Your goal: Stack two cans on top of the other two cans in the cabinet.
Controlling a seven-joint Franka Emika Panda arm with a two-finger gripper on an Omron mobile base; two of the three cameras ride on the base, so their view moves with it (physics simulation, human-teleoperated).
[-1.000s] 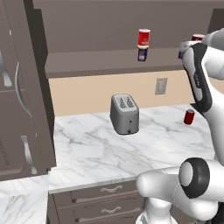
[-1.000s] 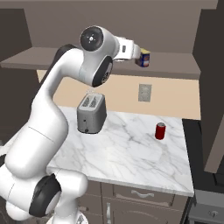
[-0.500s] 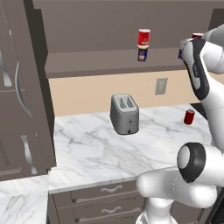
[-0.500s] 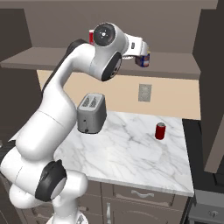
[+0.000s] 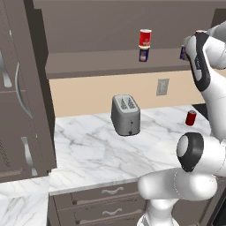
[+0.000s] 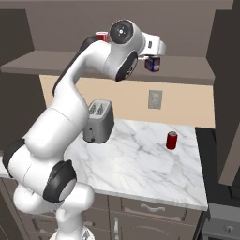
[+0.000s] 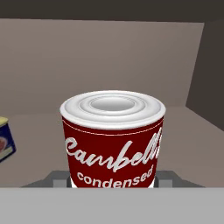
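Carrying the second soup can (image 7: 113, 140) pinched in the claw (image 7: 113, 177), you're inside the cabinet (image 5: 110, 66); one stack (image 5: 145, 45) is done. Next, centre it above the bare blue tin (image 6: 153, 63), then lower gently.

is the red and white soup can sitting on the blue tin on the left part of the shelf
Touching. In the left base view the soup can stands upright directly on the blue tin, with no gap between them, on the cabinet shelf.
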